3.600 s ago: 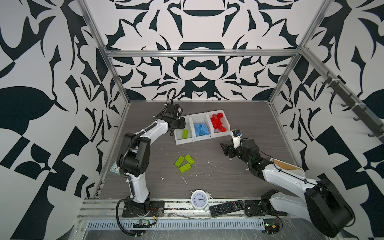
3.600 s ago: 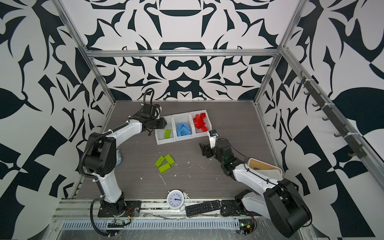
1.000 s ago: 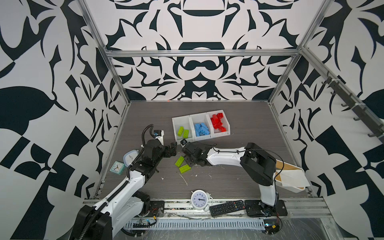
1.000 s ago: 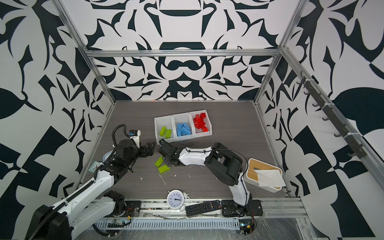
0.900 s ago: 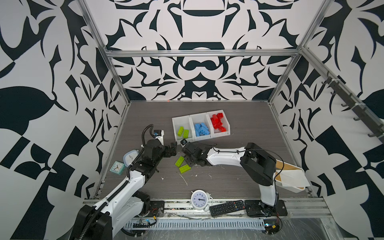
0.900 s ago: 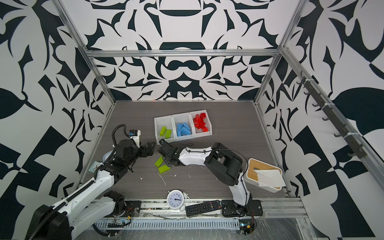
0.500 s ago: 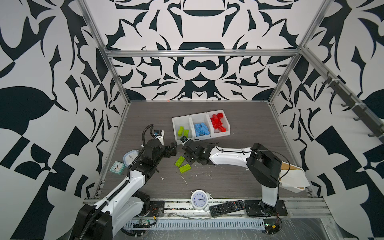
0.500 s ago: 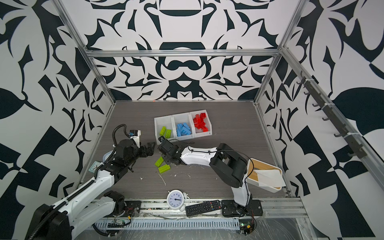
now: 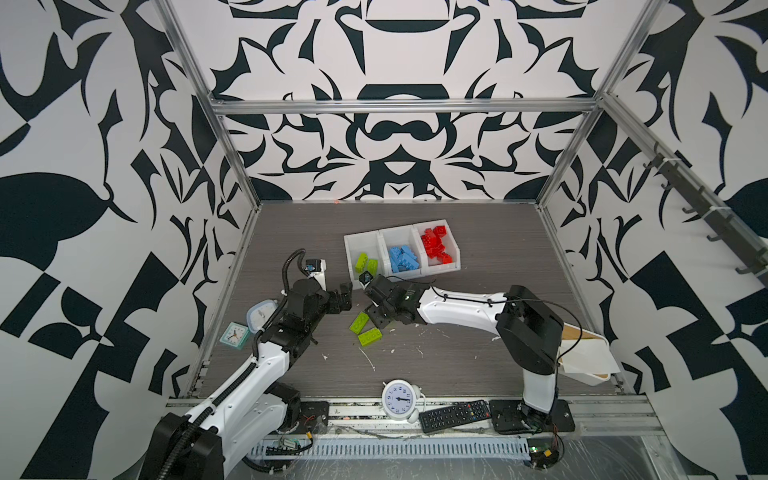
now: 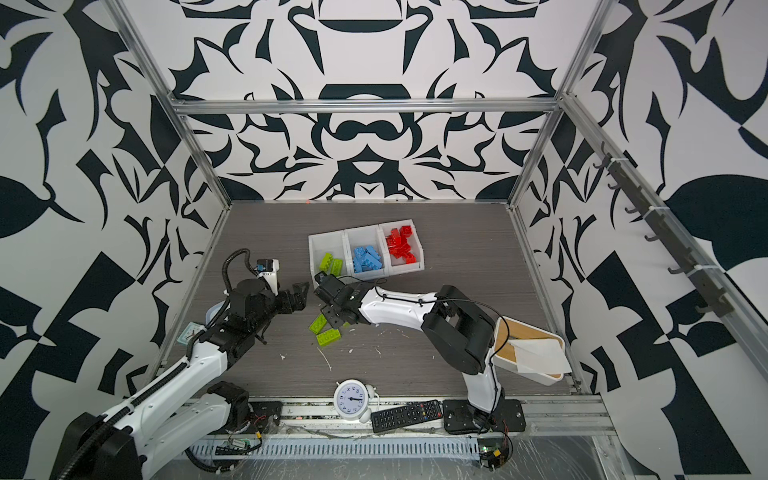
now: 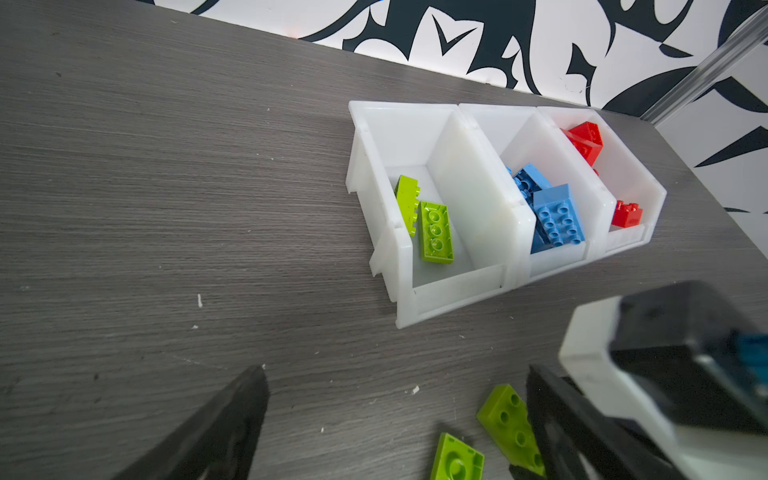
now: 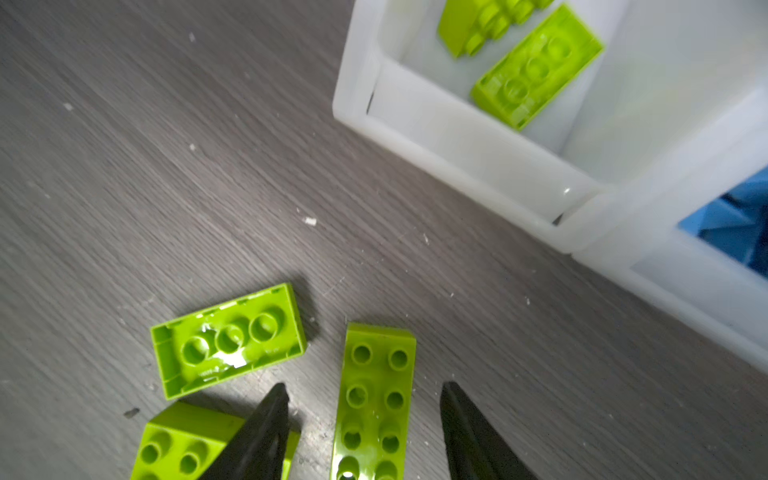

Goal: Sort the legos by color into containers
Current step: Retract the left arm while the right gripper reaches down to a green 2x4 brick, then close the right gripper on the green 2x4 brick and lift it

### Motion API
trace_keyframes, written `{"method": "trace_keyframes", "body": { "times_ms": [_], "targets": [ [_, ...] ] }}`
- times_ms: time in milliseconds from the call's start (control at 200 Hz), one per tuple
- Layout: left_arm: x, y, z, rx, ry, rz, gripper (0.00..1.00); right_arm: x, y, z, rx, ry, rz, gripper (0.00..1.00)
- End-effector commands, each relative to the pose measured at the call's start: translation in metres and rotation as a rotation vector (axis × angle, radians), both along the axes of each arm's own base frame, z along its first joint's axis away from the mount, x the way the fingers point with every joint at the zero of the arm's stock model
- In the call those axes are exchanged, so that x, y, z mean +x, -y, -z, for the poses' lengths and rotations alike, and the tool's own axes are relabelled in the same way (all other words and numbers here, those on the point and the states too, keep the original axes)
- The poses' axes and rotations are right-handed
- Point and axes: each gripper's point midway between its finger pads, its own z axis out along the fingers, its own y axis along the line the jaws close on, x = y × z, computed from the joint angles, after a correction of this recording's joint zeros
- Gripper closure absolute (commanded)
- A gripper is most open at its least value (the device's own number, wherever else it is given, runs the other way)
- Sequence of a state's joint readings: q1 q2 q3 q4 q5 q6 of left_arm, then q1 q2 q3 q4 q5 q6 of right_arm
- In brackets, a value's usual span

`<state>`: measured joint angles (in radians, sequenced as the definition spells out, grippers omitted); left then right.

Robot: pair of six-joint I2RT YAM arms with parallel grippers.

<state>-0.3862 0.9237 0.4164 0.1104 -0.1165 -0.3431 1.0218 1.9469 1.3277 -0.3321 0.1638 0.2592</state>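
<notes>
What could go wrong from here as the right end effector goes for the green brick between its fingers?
1. The right end effector straddles the studs-up lime green plastic brick, but one finger hangs over a neighbouring lime green brick; closing may shove or pinch it too.
2. The open left end effector hovers close by, near the leftmost white plastic bin; the carry there could clip it.

White arm shells [image 9: 457, 309], black joints [image 9: 528, 332], black cables [image 9: 286, 270]

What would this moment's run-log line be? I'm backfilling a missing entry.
left tool: open, empty | right tool: open, astride studs-up green brick on table | end container: two green bricks
</notes>
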Motion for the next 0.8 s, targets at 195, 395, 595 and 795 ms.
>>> {"method": "trace_keyframes", "body": {
  "times_ms": [195, 395, 595, 795],
  "targets": [
    [-0.001, -0.005, -0.004, -0.007, 0.016, -0.024, 0.00, 0.003, 0.002, 0.005, -0.054, -0.013, 0.011, 0.41],
    [-0.001, -0.005, -0.003, -0.004, 0.013, -0.028, 0.00, 0.008, 0.005, 0.006, -0.048, 0.017, 0.034, 0.50],
    [-0.001, -0.008, -0.004, -0.003, 0.019, -0.040, 0.00, 0.008, 0.005, 0.001, -0.033, 0.030, 0.034, 0.63],
    [-0.001, -0.010, -0.004, -0.014, 0.021, -0.055, 0.00, 0.015, 0.002, -0.025, 0.012, 0.075, 0.042, 0.68]
  ]
}}
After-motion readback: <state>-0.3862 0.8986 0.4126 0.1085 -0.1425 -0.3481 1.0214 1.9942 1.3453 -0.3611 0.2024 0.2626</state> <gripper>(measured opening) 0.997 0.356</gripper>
